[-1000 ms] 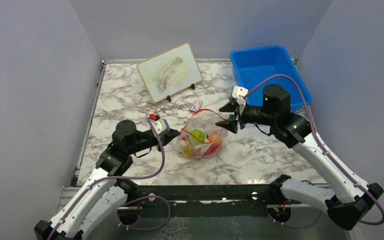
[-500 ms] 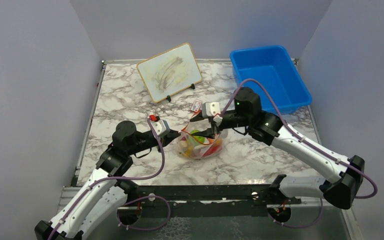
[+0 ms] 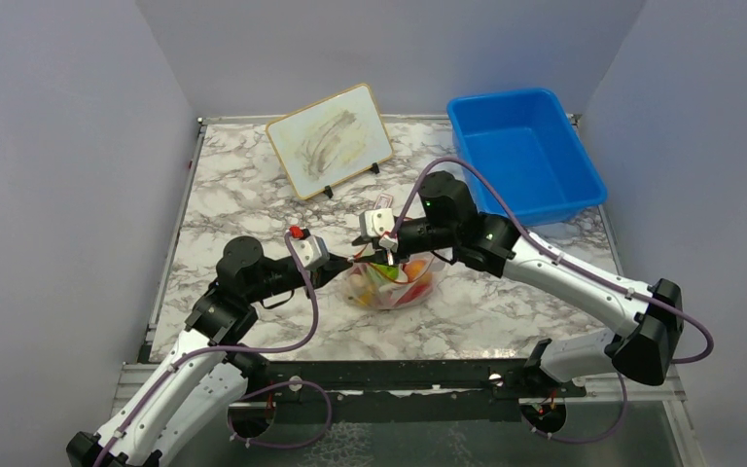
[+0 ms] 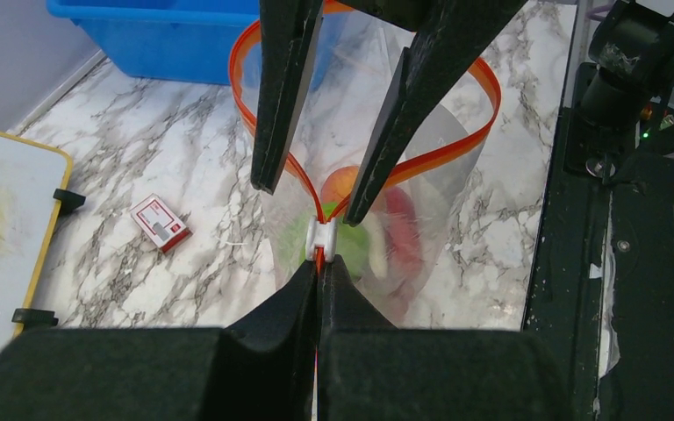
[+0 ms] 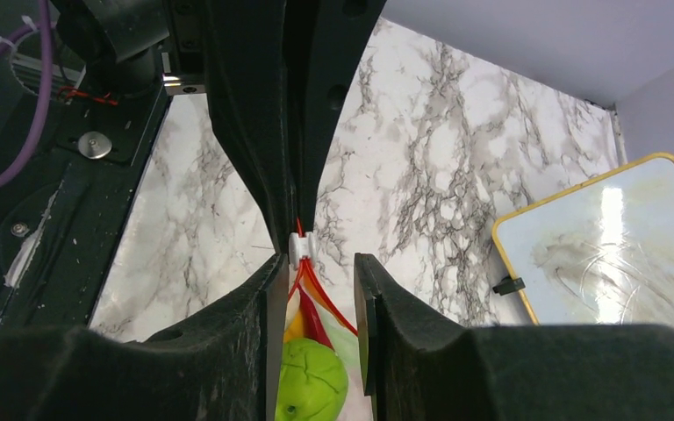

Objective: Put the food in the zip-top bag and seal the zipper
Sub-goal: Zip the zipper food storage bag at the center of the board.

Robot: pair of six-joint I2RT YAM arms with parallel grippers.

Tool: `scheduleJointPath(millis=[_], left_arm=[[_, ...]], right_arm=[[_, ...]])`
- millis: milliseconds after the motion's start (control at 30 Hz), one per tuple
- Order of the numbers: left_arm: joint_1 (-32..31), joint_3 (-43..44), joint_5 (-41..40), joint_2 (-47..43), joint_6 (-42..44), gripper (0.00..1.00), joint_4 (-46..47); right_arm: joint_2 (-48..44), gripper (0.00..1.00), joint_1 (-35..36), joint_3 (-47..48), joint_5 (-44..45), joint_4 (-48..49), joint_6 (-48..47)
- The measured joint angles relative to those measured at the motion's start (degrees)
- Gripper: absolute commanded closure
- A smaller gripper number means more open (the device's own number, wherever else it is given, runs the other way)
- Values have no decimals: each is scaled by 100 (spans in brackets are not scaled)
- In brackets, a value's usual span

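On the zipper point(image 4: 495, 96), left tool point(image 4: 319, 267) pinches (tight).

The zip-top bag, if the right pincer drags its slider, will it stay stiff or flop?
Probably floppy: the zip-top bag is thin clear film, and its zipper bows in a loose loop. The food inside likely weighs the bottom down, so it should sag unless the left pincer holds the end taut.

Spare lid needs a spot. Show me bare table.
Bare: left of the whiteboard, along the table edge; and the near strip in front of the bag. Crowded: the centre, where left gripper and right gripper meet on the bag, card close by. The bin fills the far right corner.
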Motion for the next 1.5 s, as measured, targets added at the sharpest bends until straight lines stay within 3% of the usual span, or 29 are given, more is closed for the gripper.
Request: scheduleJointPath(millis=[400, 633, 800, 1500], left_arm=[[0, 0, 59, -22, 0, 100, 0], [2, 0, 61, -50, 2, 100, -7], [11, 0, 61, -79, 4, 100, -17], [15, 0, 50, -249, 245, 100, -199]], right_arm=[[205, 70, 155, 146, 157, -219, -83], [245, 82, 229, 155, 195, -219, -116], [245, 99, 238, 155, 199, -214, -114], [120, 99, 321, 44, 570, -201, -116]])
